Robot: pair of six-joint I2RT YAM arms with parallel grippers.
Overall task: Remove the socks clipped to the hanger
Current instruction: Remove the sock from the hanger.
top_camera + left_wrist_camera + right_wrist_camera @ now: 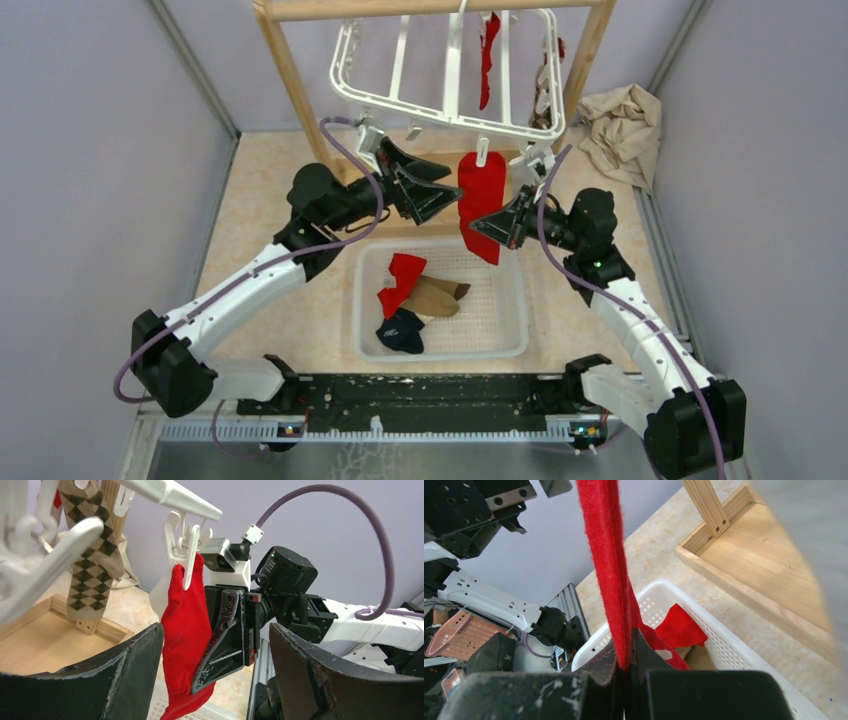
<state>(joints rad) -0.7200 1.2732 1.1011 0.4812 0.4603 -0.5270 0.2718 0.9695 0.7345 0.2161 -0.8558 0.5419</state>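
Observation:
The white hanger (450, 105) hangs from a wooden frame. A red sock (482, 190) dangles from a clip (187, 550) on its near bar. My right gripper (480, 226) is shut on that sock's lower part, and the fabric runs up from between its fingers (606, 555). My left gripper (455, 183) is open just left of the sock. In the left wrist view the sock (182, 615) and a right finger (225, 635) lie between its spread jaws, which touch neither. A second red sock (488, 55) and a patterned sock (90, 565) stay clipped farther back.
A white perforated basket (505, 345) stands below the hanger with a red sock (402, 280), a tan sock (437, 297) and a navy sock (402, 332) in it. The wooden frame (290, 90) stands around the hanger. A beige cloth (620, 125) lies at the back right.

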